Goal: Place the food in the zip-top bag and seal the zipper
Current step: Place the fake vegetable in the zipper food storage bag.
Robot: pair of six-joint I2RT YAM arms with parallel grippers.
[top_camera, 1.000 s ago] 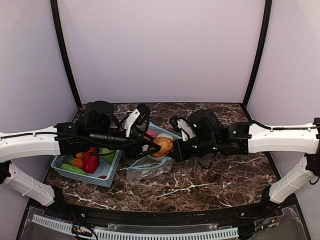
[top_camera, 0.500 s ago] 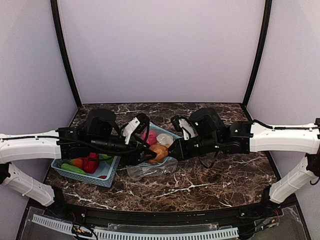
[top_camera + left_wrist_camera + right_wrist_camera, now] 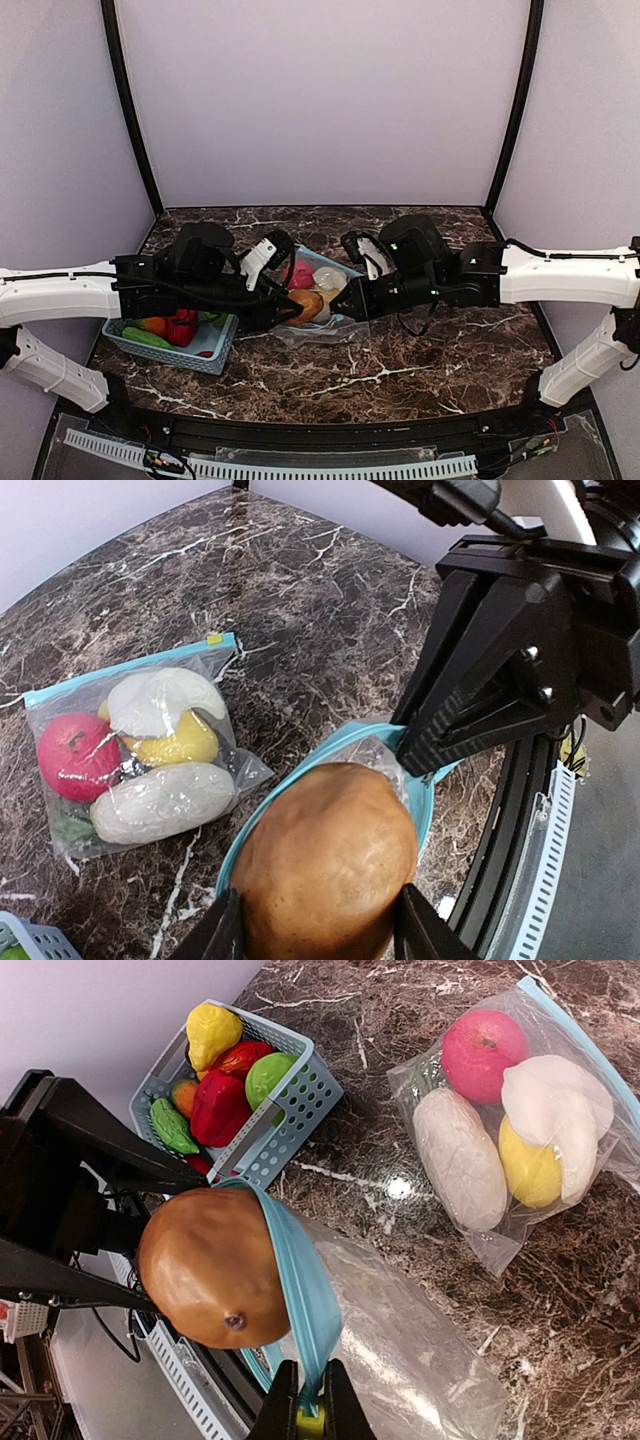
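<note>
My left gripper [image 3: 320,920] is shut on a brown, potato-like piece of food [image 3: 325,865], which sits in the mouth of a clear zip-top bag [image 3: 400,1340] with a teal zipper rim [image 3: 300,1290]. That rim curves round the food [image 3: 205,1265]. My right gripper [image 3: 308,1400] is shut on the rim and holds the mouth up. In the top view the two grippers meet at the table's middle, with the brown food [image 3: 306,303] between them. More food lies in the basket [image 3: 290,1110]: red, green, yellow and orange pieces.
A second zip-top bag [image 3: 150,750] lies flat behind, holding a red, a yellow and two white pieces. The teal lattice basket [image 3: 215,345] stands at the left under my left arm. Black posts frame the back wall.
My left gripper has come down and toward the near edge with the brown food, pushing it into the bag's mouth. The held bag has stayed at about the same height.
</note>
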